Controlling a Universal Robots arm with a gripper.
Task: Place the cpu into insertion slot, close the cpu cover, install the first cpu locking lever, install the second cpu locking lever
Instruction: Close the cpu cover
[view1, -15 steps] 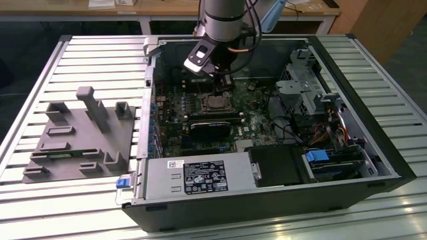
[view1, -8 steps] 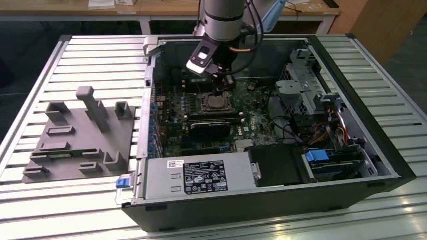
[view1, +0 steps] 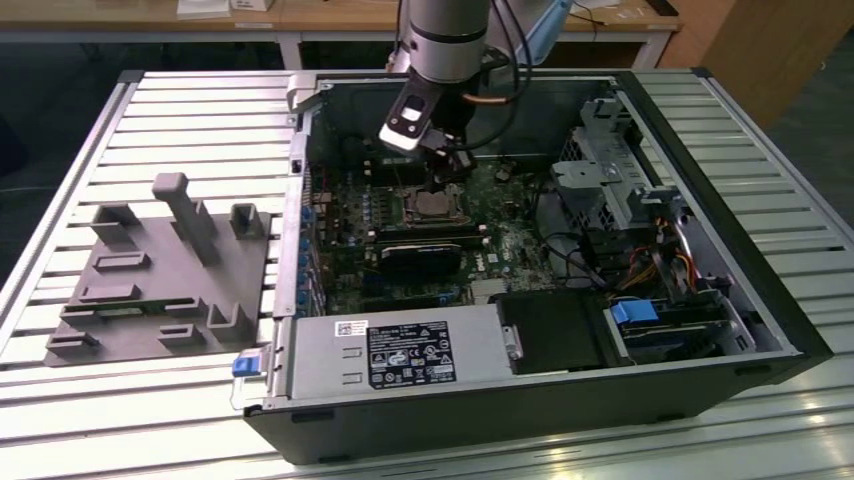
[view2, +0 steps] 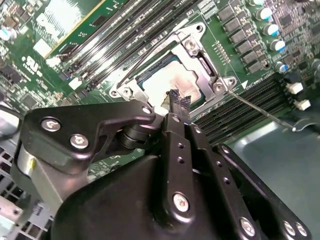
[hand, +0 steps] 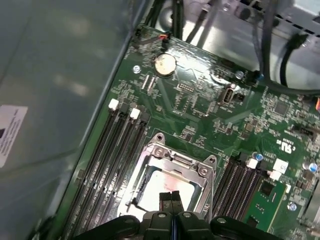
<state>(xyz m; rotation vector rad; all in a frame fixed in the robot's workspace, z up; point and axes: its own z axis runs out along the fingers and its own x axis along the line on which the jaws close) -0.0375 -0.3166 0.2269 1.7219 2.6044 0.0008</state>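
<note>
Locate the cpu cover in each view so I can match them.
Exterior view: cpu cover on the motherboard, under the gripper.
Second wrist view: cpu cover frames the cpu, by the gripper's tips.
First wrist view: cpu cover likewise, by the tips.
Shared landmark: memory slots beside it.

A pale slatted metal table (view1: 200, 110) spread out on every side of the gripper's fingers (view1: 449, 168). The slats nearest the camera, well away from the fingers, caught bright glare. Beyond the fingers stood a wooden-topped bench (view1: 334, 18) on white legs (view1: 284, 48). A brown wooden panel (view1: 761, 50) rose toward the exterior view's right, and dark floor (view1: 54, 80) lay toward its left.
</note>
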